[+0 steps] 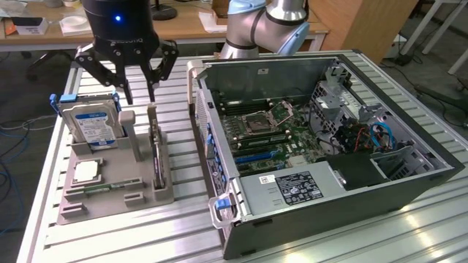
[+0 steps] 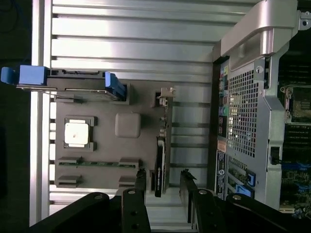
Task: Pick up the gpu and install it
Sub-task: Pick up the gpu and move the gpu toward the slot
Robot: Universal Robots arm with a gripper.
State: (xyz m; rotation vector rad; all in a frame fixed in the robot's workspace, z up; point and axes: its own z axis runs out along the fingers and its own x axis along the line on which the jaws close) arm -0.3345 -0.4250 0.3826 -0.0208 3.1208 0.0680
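Pincer point(image 1: 140, 97) partly open, empty, hovering above gpu point(image 1: 155, 148) upright in holder point(image 1: 109, 193).

In the exterior view, left of centre, we see the gpu point(image 1: 155, 148) only edge-on, its faces hidden. The arm point(image 1: 267, 24) is cut off by the top edge. We cannot read the label point(image 1: 292, 186) on the power supply point(image 1: 252, 198). The case point(image 2: 252, 107) runs past the wrist view's edge.
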